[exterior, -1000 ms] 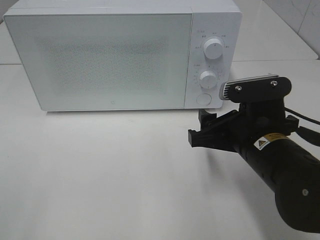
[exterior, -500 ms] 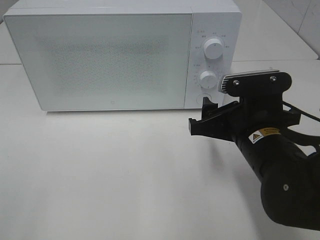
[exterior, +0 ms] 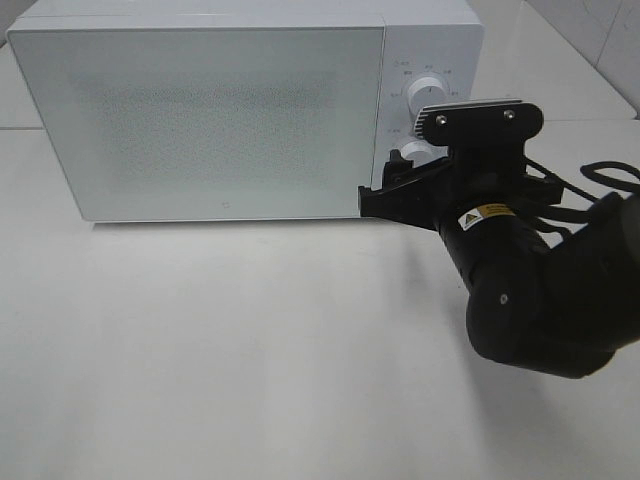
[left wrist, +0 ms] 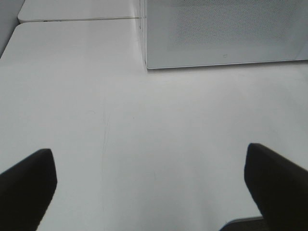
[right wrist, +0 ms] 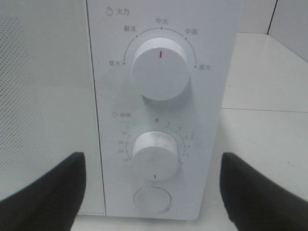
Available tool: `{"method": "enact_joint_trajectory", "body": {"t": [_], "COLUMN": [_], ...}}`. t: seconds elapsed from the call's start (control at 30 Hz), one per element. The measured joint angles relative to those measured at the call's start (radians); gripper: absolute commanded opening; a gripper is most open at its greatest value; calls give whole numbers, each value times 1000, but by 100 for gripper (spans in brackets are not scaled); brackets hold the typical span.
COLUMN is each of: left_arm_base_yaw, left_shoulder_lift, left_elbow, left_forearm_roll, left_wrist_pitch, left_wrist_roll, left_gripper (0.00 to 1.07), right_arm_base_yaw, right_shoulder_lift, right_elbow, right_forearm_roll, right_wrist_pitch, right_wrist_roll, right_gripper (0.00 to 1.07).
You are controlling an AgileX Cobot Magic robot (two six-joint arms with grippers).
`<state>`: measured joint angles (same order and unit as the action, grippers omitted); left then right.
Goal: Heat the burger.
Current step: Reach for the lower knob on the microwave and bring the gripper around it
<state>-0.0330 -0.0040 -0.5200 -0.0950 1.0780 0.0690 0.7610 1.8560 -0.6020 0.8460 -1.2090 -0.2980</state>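
The burger is out of view; the white microwave [exterior: 200,110] has its door shut and the frosted front hides what is inside. My right gripper [exterior: 392,182] is open right at the microwave's control panel. In the right wrist view its two dark fingers [right wrist: 43,192] flank the lower timer dial [right wrist: 156,155] and the round button [right wrist: 153,198], with nothing between them. The upper power dial [right wrist: 160,67] sits above. My left gripper [left wrist: 151,185] is open over bare table, some way in front of the microwave's corner [left wrist: 147,65].
The white table [exterior: 220,340] stretches in front of the microwave. The right arm's black body [exterior: 540,300] fills the right side of the exterior view. A seam between table tops [left wrist: 77,19] runs behind the microwave.
My right gripper has moved up and left, from the table beside the microwave to its control panel, where it covers the lower dial and button in the exterior view.
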Motion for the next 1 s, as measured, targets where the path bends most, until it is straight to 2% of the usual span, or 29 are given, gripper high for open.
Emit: {"method": "enact_joint_trajectory", "body": {"t": [0.4, 1.0], "left_arm_base_yaw": [0, 0], "left_shoulder_lift": [0, 0], "left_elbow": [0, 0], "left_forearm_roll": [0, 0], "left_wrist_pitch": [0, 0], "left_wrist_roll": [0, 0], "left_gripper": [98, 98], "right_arm_base_yaw": [-37, -78], "right_shoulder_lift": [123, 205], "right_elbow": [-116, -218], "right_forearm_roll": [-3, -20], "right_wrist_pitch": [1, 3], "right_wrist_roll": [0, 19], "right_gripper": [75, 75]}}
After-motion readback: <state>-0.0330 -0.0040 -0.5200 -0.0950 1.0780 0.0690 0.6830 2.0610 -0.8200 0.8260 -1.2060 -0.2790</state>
